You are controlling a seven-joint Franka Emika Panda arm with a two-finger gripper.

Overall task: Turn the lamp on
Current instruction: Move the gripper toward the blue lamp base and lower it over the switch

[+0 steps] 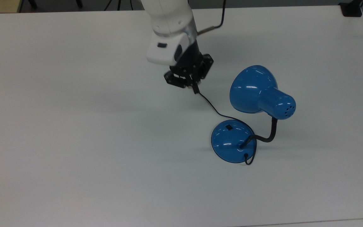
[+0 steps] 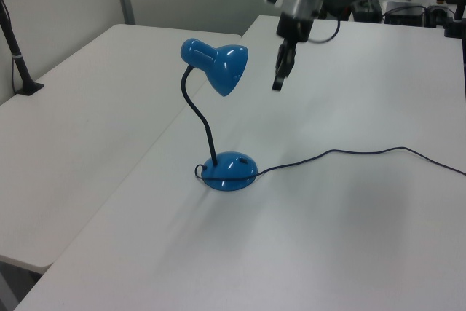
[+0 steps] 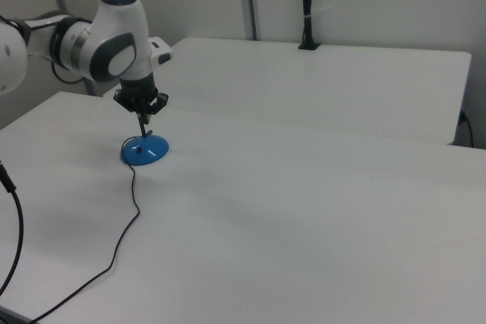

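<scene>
On the white table [image 1: 74, 126], toward the top view's right, stands the lamp [image 1: 253, 104], upright; its base [image 1: 232, 145] rests flat on the table, the gooseneck [image 1: 268, 135] curves up from it, and the shade [image 1: 254, 88] hangs above and beside the base; the small black switch [image 1: 228, 127] sits on the dome of the base, on the side facing the arm; the cord [image 1: 211, 105] runs from the base across the table toward the arm.

The gripper [image 1: 195, 88] hangs in the air above the cord, to the top view's left of the shade and well apart from the base; in the left view the gripper [image 2: 278, 81] is level with the shade and high over the table; its fingers are pressed together into one narrow tip, pointing down, and they pinch nothing.

The step in hand looks like the approach: the tip is aimed for a press, but it touches nothing yet, and the lamp gives no light.

The next move calls for carrying the tip over the switch and lowering it there, passing clear of the shade, which overhangs close to that path; the switch is small and sits on a sloped, glossy dome, so the tip could slide off; the press should come straight down and lightly, lest the base shift or tip.
</scene>
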